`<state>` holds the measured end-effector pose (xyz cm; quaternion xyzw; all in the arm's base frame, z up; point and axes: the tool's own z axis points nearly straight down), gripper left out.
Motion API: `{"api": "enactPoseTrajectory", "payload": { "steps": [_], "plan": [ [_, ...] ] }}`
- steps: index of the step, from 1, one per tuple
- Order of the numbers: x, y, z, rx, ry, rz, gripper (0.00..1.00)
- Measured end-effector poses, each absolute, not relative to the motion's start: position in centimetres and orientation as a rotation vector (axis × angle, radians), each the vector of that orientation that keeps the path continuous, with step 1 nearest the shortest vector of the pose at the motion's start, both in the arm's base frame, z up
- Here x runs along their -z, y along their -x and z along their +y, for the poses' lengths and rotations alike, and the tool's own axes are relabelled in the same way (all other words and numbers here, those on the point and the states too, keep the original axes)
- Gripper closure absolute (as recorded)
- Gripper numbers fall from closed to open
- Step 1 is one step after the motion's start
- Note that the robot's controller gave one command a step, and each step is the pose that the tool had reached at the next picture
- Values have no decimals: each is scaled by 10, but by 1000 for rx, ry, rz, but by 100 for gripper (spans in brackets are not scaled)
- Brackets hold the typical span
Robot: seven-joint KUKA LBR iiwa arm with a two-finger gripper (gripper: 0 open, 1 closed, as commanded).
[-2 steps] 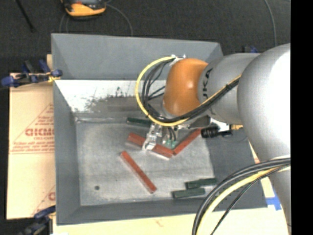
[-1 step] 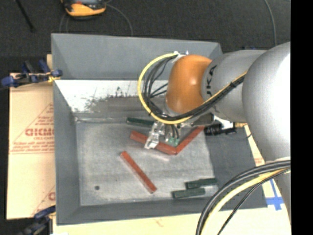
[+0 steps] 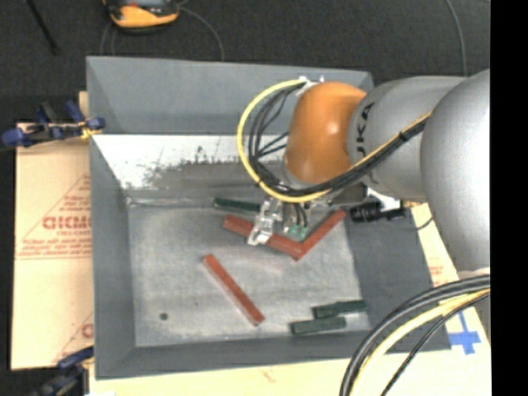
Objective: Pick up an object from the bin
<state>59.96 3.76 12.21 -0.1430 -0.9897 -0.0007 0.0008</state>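
My gripper (image 3: 276, 225) is low in the bin near the back wall, under the orange cover. It sits over a red L-shaped piece (image 3: 307, 239) whose corner points toward the front. One metal finger (image 3: 262, 228) stands out on the left, over the middle of the red piece's left arm. A dark green stick (image 3: 235, 205) lies just left of the gripper. A green bit shows under the gripper body, but its shape is hidden.
A long red bar (image 3: 233, 288) lies diagonally in the middle of the bin floor. Two dark green sticks (image 3: 328, 318) rest side by side at the front right. The arm and cables cover the bin's right back corner.
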Motion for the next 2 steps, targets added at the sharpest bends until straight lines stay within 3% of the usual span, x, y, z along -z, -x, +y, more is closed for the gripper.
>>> {"api": "enactPoseTrajectory", "payload": {
  "steps": [2],
  "plan": [
    [-150,-601,38,4,448,-3116,100]
  ]
}}
